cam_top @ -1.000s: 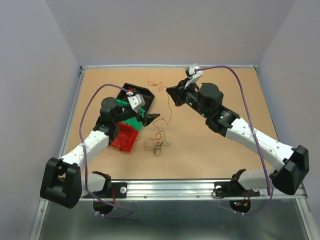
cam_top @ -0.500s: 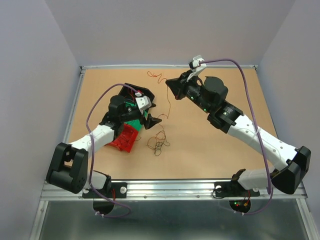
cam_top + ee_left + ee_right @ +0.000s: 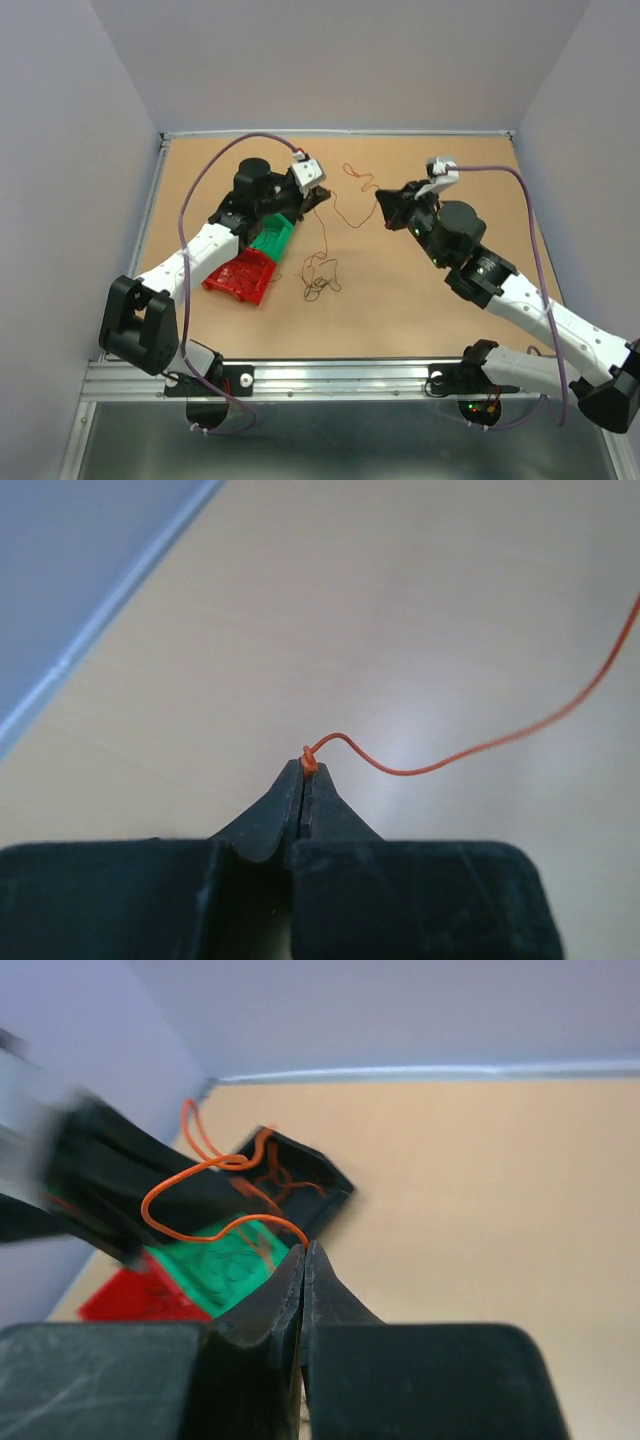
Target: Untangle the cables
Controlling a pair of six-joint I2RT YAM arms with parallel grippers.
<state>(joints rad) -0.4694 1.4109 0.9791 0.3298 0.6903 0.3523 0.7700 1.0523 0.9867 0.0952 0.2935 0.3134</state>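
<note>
Your left claw (image 3: 303, 772) is pinched tight partway along an orange wire (image 3: 450, 765). A little kinked bend pokes out right above the closed jaws and the rest curves off to the right, high over the surface. Your right claw (image 3: 304, 1252) is clamped the same way, on a looping orange wire (image 3: 190, 1195) that arcs up and away to the left of the jaws. Can't tell if it's the same strand.

From above, both claws hang over the far half of the surface (image 3: 400, 310), near each other but apart, with thin orange wire strung around the gap between them. The rest of the cables (image 3: 318, 282) sit as a small wiry bunch on the surface, nearer to you than both claws and just right of the bins. One strand trails down into it from near the left claw.

The surface is plain tan board with a metal rail (image 3: 340, 375) along the near edge, and pale lilac-grey walls (image 3: 330, 60) box it in on three sides.

Left of the bunch there's a red bin (image 3: 238, 276), a green bin (image 3: 272, 236) touching it behind, and a black bin (image 3: 305, 1175) further back. Your left arm lies right across the black one, so it's mostly hidden from above.
</note>
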